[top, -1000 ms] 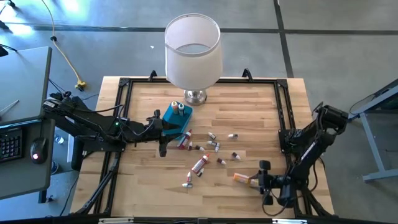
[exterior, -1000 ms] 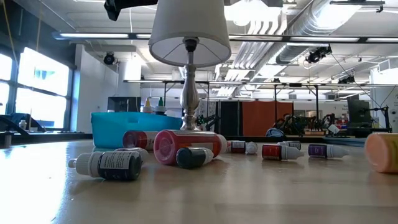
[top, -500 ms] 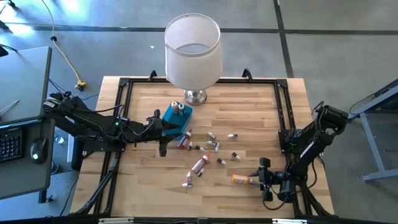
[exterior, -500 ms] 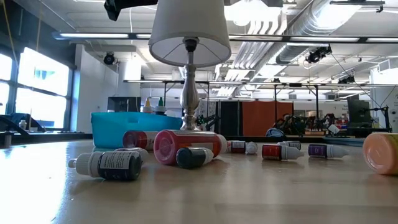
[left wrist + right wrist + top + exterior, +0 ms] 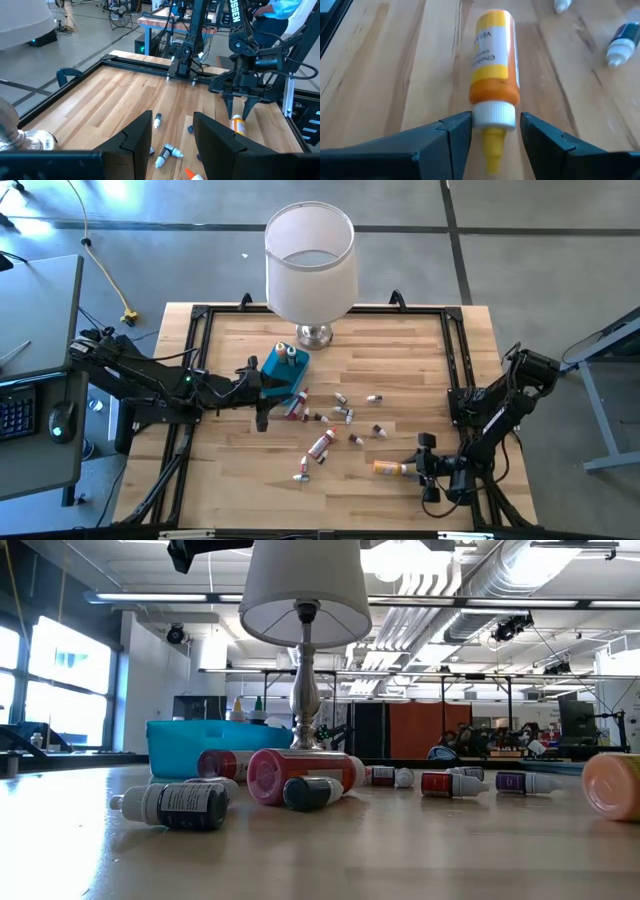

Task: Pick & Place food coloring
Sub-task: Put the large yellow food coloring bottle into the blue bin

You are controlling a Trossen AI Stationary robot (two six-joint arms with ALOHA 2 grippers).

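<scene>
Since a second ago the right gripper [image 5: 424, 467] has slid the orange bottle [image 5: 385, 468] slightly leftward; fingers open, straddling its white cap. Left gripper [image 5: 262, 394] open beside the blue tray [image 5: 276, 373]. Other bottles [image 5: 321, 444] scattered mid-tabletop [image 5: 390, 360].

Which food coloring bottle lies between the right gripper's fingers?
The orange bottle with a white collar and yellow tip, lying apart from the others; the right gripper straddles its cap end.

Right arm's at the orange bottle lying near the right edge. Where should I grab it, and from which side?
Probably at the white cap, coming from the nozzle end. The orange bottle lies flat, nozzle toward the right gripper, whose open fingers already flank the cap.
</scene>
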